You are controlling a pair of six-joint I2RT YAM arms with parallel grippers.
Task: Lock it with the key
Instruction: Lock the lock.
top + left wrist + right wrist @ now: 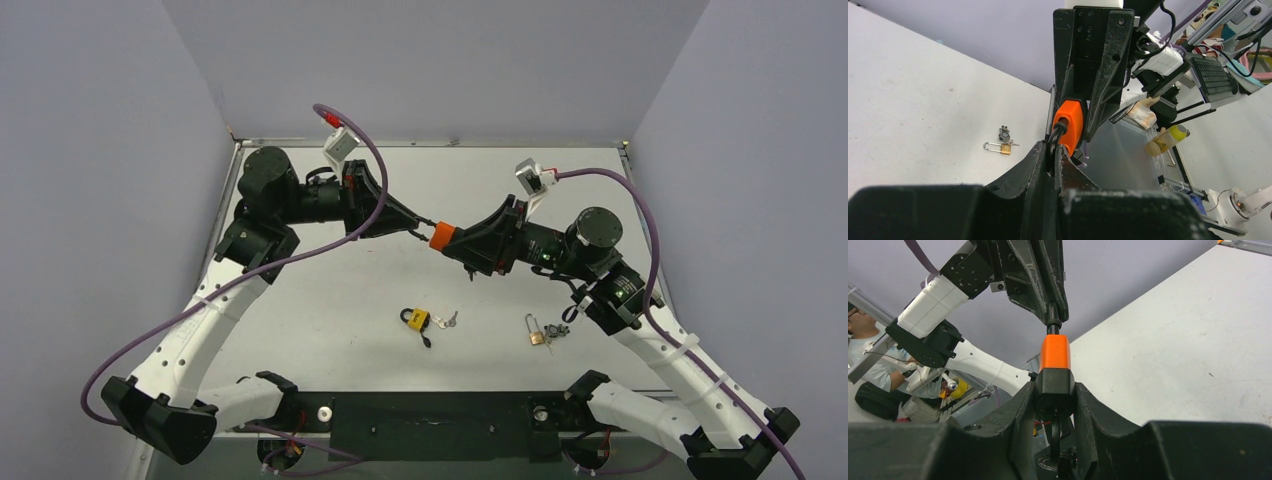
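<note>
The orange lock (441, 237) hangs over the counter (330, 300), lying long from 10 to 4 o'clock. The left pincer (424, 228) is squeezed tight on its black loop (1055, 137) at the 10 end, and the right pincer (462, 244) is clamped on the 4 end. A key (450, 320) lies on the counter at 6 o'clock from the lock.

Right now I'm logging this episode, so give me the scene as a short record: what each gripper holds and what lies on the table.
held item: orange padlock, in the air between the two arms
left gripper: shut on the black shackle
right gripper: shut on the padlock's body
table, middle: yellow padlock, keys beside it
table, right side: brass padlock, next to a small grey metal device
key in held padlock: cannot tell
</note>
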